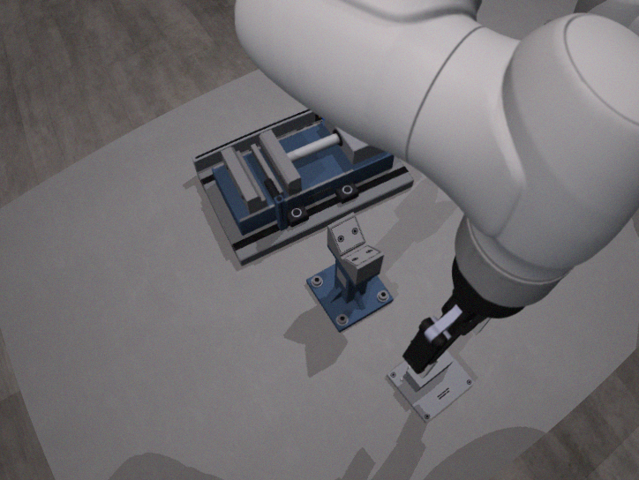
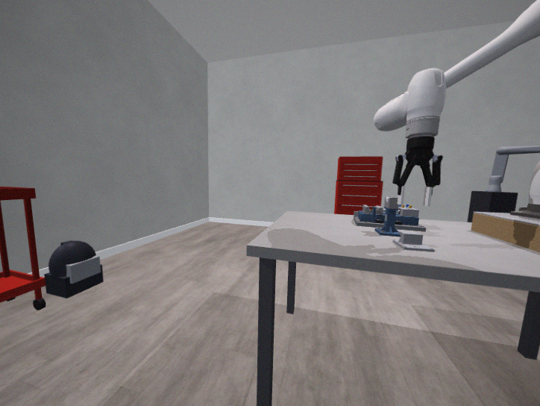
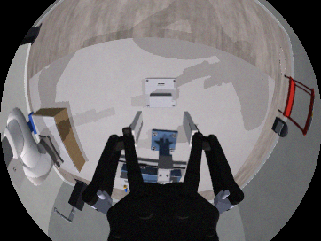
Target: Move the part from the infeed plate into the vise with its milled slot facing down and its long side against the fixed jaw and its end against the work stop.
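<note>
The part (image 1: 419, 380), a small grey block, lies on the infeed plate (image 1: 438, 391) near the table's front right. It also shows in the exterior view (image 2: 411, 238) and the wrist view (image 3: 160, 99). My gripper (image 2: 412, 197) is open and empty. It hangs well above the table, over the area between the V-block and the part. In the top view its finger (image 1: 424, 350) partly covers the part. The blue vise (image 1: 289, 177) stands open, with the fixed jaw (image 1: 238, 175) on the left and the moving jaw (image 1: 279, 161) on the white rod.
The V-block (image 1: 355, 251) stands on a blue base between the vise and the infeed plate. My arm hides the air cylinder in the top view. A wooden plinth (image 2: 506, 229) sits at the table's right. A red tool cabinet (image 2: 359, 183) stands behind the table.
</note>
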